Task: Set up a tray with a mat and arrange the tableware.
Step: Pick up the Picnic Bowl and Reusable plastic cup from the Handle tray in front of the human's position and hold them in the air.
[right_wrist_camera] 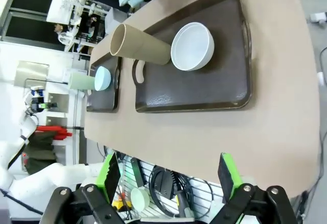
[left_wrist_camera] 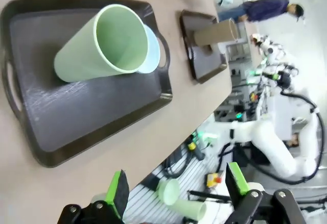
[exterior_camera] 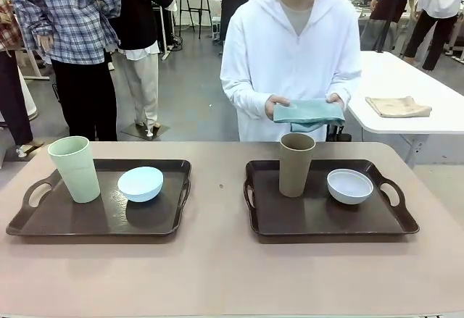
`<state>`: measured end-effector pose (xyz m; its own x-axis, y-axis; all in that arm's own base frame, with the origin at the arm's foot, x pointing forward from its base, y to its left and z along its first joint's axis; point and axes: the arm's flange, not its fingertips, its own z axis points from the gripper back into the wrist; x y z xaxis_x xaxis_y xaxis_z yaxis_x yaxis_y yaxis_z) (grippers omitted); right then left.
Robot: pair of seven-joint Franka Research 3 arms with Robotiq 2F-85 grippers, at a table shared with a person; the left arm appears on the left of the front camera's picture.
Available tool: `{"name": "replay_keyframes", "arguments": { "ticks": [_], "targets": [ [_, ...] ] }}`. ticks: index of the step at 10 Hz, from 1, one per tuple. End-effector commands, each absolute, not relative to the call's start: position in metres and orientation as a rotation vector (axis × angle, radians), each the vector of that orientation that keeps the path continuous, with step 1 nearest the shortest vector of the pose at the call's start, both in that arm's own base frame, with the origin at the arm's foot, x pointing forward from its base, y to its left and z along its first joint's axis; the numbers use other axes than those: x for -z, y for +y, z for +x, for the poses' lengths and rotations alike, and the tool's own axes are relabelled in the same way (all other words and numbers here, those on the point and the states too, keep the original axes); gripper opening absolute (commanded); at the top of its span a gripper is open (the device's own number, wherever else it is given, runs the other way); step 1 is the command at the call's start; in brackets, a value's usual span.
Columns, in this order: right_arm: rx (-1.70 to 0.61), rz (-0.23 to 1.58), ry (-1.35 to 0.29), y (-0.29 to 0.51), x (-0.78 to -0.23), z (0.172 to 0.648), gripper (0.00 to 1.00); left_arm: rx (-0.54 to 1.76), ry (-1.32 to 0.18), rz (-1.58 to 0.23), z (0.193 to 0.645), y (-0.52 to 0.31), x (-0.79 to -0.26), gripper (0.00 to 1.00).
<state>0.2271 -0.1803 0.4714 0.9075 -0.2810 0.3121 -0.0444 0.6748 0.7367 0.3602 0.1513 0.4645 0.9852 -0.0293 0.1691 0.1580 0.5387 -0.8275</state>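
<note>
No legible text, label, brand or number on anything in view

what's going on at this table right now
A person at the far side holds a folded teal mat. The left tray carries the pale green tumbler and light blue bowl; the right tray carries the brown tumbler and white bowl. No mat lies in either tray yet. The left end effector and right end effector hang open and empty.
</note>
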Motion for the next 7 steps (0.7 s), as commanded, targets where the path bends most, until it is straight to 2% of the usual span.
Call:
{"name": "replay_keyframes", "arguments": {
  "ticks": [1, 3, 4, 7],
  "targets": [
    [0.112, 0.843, -0.417, -0.142, -0.440, 0.220, 1.00, 0.047, -0.166, -1.039, 0.353, 0.133, -0.472, 1.00],
    [0.104, 0.836, -0.406, -0.140, -0.438, 0.223, 1.00, 0.048, -0.180, -1.011, 0.348, 0.127, -0.482, 1.00],
    [0.126, 0.830, -0.404, -0.173, -0.470, 0.234, 1.00, 0.035, -0.176, -1.004, 0.348, 0.124, -0.482, 1.00],
    [0.126, 0.830, -0.404, -0.173, -0.470, 0.234, 1.00, 0.065, -0.159, -1.025, 0.353, 0.137, -0.476, 1.00]
  ]
}}
